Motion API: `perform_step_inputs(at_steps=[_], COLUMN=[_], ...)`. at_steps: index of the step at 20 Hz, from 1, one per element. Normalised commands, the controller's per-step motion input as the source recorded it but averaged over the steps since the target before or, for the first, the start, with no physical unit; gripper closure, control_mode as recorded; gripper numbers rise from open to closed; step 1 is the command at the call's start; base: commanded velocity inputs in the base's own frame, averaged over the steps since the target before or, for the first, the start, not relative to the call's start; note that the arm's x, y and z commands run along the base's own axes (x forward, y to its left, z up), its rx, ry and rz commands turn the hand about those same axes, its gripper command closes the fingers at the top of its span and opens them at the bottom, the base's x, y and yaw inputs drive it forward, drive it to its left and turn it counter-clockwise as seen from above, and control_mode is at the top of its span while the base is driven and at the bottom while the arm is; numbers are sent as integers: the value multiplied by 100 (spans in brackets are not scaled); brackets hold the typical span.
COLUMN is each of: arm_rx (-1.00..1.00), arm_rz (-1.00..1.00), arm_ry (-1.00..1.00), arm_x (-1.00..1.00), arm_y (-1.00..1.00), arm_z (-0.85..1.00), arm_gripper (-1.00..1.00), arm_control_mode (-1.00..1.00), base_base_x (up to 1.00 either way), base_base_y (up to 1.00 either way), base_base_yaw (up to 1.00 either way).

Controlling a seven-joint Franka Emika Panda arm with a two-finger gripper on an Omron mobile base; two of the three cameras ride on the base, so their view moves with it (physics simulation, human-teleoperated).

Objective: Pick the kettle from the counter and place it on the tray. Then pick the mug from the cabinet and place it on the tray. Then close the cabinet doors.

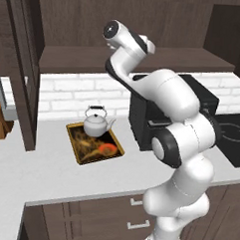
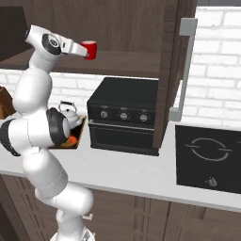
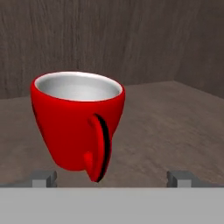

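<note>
1. The mug (image 3: 76, 122), bright red with a pale inside, stands upright on the shelf of the cabinet (image 2: 127, 61). Its handle faces the hand camera.
2. The gripper (image 3: 111, 178) is level with the mug and just short of it. Its two finger tips (image 3: 43, 178) stand wide apart, one to each side of the mug's base. Nothing is clamped between them, and contact with the mug cannot be confirmed.
3. In the right base view the mug (image 2: 89, 50) sits at the end of the raised hand, over the front part of the shelf.
4. The kettle (image 1: 96, 121), white-silver with a dark arched handle, stands upright on the tray (image 1: 85, 152), on the tray's far end toward the wall.
5. The tray lies flat on the counter (image 1: 49, 173), below the cabinet and to the left of a black oven box (image 2: 124, 120).
6. One of the cabinet doors (image 2: 172, 70) stands swung out to the right of the oven box, its silver bar handle (image 2: 183, 66) facing the right base camera. The other door (image 1: 22, 67) is swung out to the left of the tray.
7. A black cooktop (image 2: 209, 157) is set into the counter to the right of the oven box.
8. White brick wall (image 1: 73, 92) runs behind the counter, below the cabinet.
</note>
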Motion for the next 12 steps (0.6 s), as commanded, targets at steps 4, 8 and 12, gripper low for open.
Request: perform_step_inputs(at_steps=[4, 8, 12], arm_rx=[0, 0, 0], arm_rz=[0, 0, 0], arm_ry=[0, 0, 0], arm_x=[18, 21, 17], arm_y=[0, 0, -6], arm_z=[0, 0, -2], arm_gripper=[-100, -100, -100], arm_control_mode=[-100, -100, -100], base_base_x=[0, 0, 0], base_base_y=[0, 0, 0], base_base_yaw=[0, 0, 0])
